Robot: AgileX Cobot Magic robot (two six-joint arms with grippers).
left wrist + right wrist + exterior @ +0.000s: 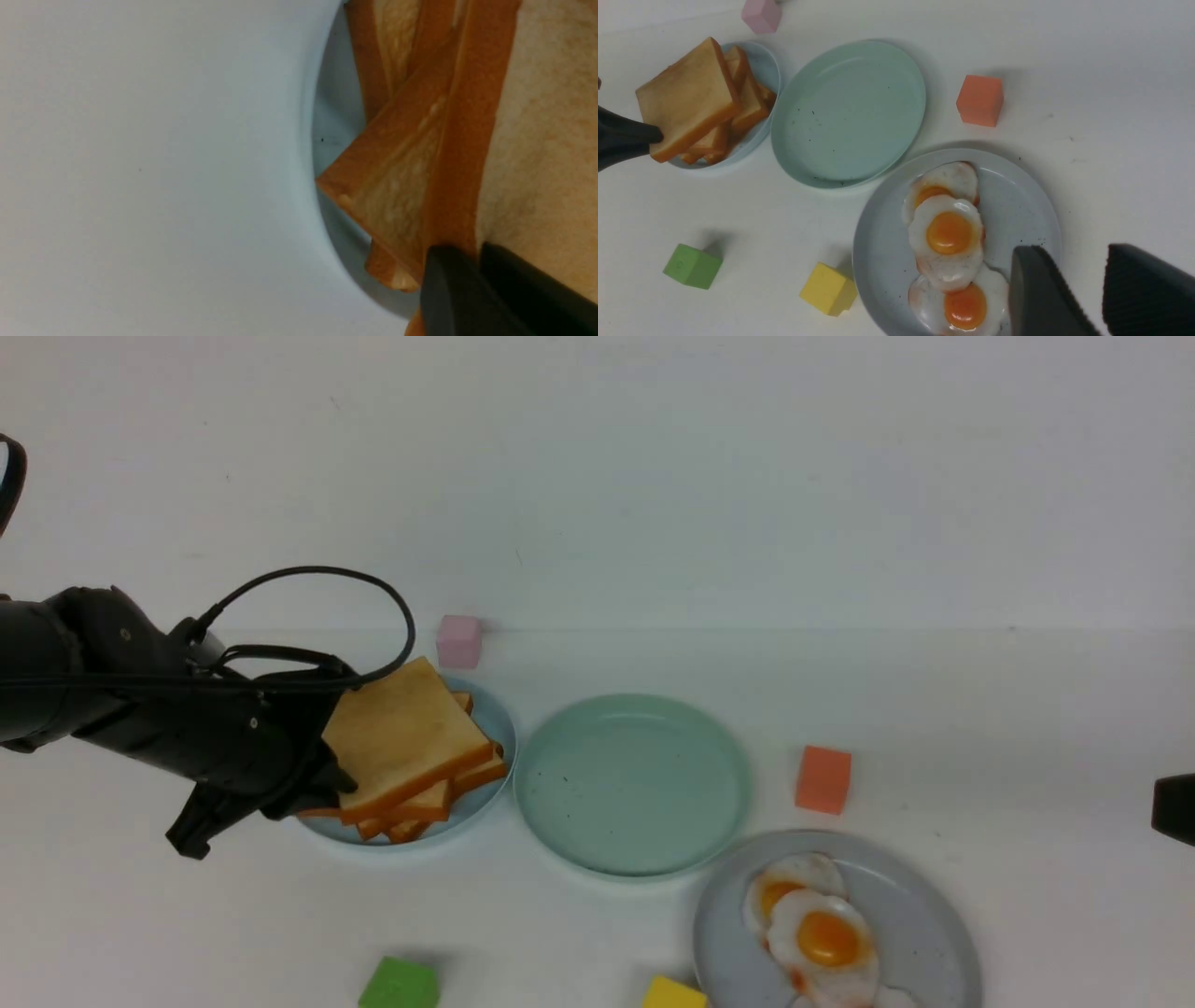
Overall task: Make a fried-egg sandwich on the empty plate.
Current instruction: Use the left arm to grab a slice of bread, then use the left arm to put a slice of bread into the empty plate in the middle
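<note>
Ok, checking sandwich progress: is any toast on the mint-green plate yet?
No, the mint-green plate is bare; the left gripper grips the top toast slice over the pale blue plate.

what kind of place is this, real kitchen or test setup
Probably a robot test bench, not a kitchen: bare white table and wall, a toy-looking toast slice in the left gripper, fried eggs on a grey plate, loose coloured cubes.

Three plates: pale blue plate (493, 717) left, mint-green plate (631, 784) middle, grey plate (920, 915) near right. Three fried eggs (948, 233), at least four toast slices (401, 733), and four blocks: pink block (458, 641), orange block (822, 780), green block (400, 984), yellow block (672, 994).
</note>
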